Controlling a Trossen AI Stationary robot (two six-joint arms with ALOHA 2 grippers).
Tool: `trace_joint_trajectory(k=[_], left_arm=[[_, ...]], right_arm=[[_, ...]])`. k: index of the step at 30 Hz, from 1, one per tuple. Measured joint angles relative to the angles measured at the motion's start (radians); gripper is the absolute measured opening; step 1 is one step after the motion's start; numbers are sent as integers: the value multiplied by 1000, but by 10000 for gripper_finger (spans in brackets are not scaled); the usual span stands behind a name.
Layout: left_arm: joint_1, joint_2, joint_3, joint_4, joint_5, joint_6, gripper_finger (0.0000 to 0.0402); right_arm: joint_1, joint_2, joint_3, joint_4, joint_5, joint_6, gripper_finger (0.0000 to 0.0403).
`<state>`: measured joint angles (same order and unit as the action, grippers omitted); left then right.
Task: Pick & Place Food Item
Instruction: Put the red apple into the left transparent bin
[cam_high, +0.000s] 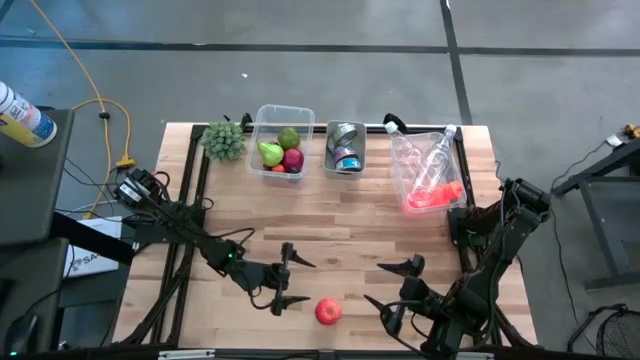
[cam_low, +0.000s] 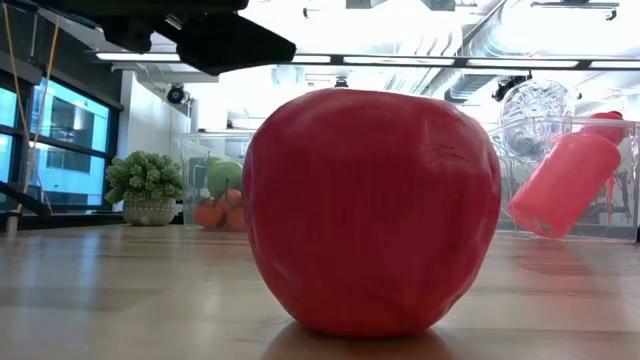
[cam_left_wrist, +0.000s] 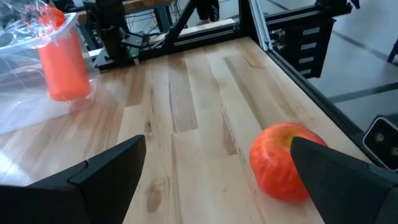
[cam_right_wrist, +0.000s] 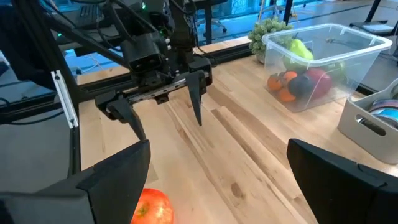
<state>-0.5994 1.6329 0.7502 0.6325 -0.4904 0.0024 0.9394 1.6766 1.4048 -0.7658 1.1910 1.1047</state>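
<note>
Red apple (cam_high: 327, 311) lies between both open jaws — seemingly untouched.

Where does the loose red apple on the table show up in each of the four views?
High view: apple near the table's front edge, between the two grippers.
Low view: apple fills the centre, close to the camera.
Left wrist view: apple on the wood, partly behind one dark finger.
Right wrist view: apple cut by the picture's edge.
Shared landmark: the clear fruit bin, also in the low and right wrist views.
</note>
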Motion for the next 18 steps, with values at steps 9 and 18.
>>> trace_joint_trajectory(k=[9,18], left_arm=[[2,0,0,4,-3,-127,389],[-9,0,0,15,-2,-147,389]], right_arm=[[0,-1,0,17,-23,2,366],[0,-1,0,22,-39,18,366]])
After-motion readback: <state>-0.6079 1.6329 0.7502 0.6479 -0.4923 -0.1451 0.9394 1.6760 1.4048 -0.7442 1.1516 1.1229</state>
